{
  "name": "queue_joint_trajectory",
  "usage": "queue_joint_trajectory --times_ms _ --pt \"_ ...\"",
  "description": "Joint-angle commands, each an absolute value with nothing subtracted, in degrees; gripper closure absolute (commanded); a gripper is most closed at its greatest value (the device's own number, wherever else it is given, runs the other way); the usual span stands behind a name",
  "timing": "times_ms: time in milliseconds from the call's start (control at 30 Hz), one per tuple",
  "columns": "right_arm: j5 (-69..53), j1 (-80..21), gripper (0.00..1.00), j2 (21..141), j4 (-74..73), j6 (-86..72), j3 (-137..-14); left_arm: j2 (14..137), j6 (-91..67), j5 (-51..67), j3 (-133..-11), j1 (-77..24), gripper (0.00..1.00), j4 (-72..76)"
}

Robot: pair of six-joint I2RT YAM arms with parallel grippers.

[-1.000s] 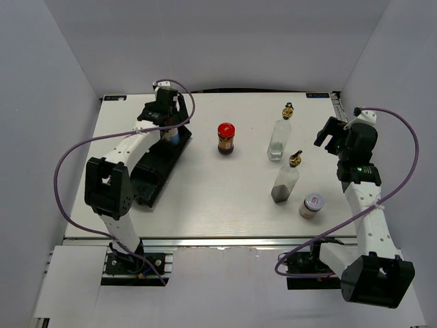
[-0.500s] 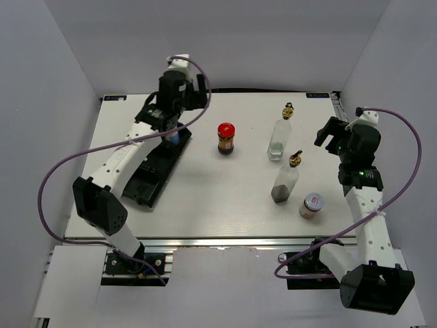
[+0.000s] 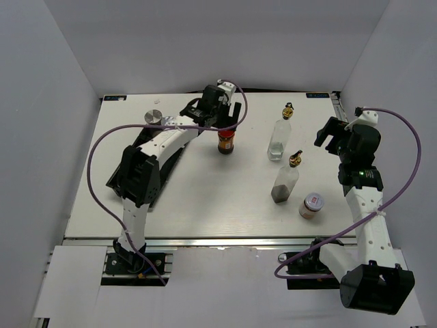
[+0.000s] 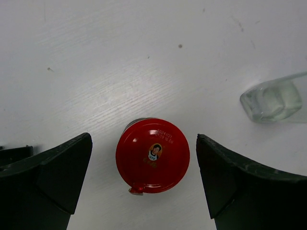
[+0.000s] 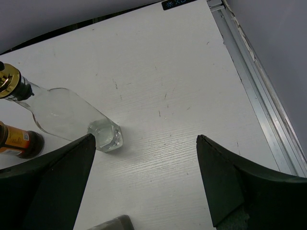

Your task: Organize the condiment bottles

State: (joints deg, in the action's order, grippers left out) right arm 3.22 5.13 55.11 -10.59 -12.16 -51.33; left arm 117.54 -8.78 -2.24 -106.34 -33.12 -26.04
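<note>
- The left gripper (image 4: pixel 144 148) was wide open and holding nothing. Its fingers slanted down, one on each side of the red-lidded jar (image 4: pixel 152 162), with a gap both sides, so no contact yet.
- That was the big change. A second earlier this gripper was down at the far end of the black tray (image 3: pixel 171 154), around a jar there. Half a second earlier it had lifted off, and after that it swung right, across to the red lid.
- What it left behind was a silver-lidded jar (image 3: pixel 153 117), standing at the tray's far end as far as I could tell from above. The arm covered most of the tray, so I couldn't say what else sat in it.
- My read: one placement had just finished, and the red-lidded jar, upright on the table (image 3: pixel 205 198) just right of the tray, was the next pick. Dropping down and closing looked like the obvious follow-up. The lid wasn't quite centred between the fingers, so a small nudge sideways might have helped.
- Further right and still out on the table were the far gold-spouted bottle (image 3: pixel 278 140), the near gold-spouted bottle (image 3: pixel 283 183) and, nearest of all, the short silver-lidded jar (image 3: pixel 311 205). None of them had budged, so plenty of sorting was left.
- The right gripper (image 5: pixel 146 139) hung open and empty too, over the right side of the table, in the same spot the whole time.
</note>
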Motion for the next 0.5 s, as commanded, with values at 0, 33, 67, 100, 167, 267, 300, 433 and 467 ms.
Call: queue_joint_trajectory --times_ms 0,33,67,100,167,267,300,433,467 --pt "3.1 5.1 0.11 54.3 -9.1 -11.3 -52.7 117.3 -6.8 -0.1 -109.9 -33.7 0.02 -28.6" --pt "3.1 5.1 0.11 54.4 -9.1 -11.2 -52.7 118.3 -6.7 -0.2 -110.1 -33.8 0.02 -29.1" --pt "3.2 5.1 0.11 54.5 -9.1 -11.1 -52.8 118.6 -6.6 -0.5 -110.2 -33.8 0.02 -29.4" --pt "3.2 5.1 0.11 54.7 -9.2 -10.9 -53.0 118.8 -6.3 -0.5 -109.6 -33.9 0.02 -29.8" --pt "3.3 5.1 0.11 54.6 -9.2 -11.0 -52.9 119.2 -6.3 -0.4 -108.8 -34.0 0.02 -29.5" --pt "3.2 5.1 0.11 54.7 -9.0 -11.0 -52.8 119.6 -6.3 -1.7 -108.5 -34.1 0.06 -30.0" --pt "3.0 5.1 0.11 54.7 -9.0 -11.0 -52.8 119.8 -6.1 -1.9 -108.6 -34.1 0.11 -30.4" --pt "3.1 5.1 0.11 54.7 -9.0 -11.1 -52.7 119.1 -6.1 -2.7 -109.9 -34.1 0.5 -30.8" --pt "3.2 5.1 0.11 54.7 -9.0 -11.0 -52.7 118.3 -6.0 -3.1 -110.2 -34.2 0.65 -31.0"
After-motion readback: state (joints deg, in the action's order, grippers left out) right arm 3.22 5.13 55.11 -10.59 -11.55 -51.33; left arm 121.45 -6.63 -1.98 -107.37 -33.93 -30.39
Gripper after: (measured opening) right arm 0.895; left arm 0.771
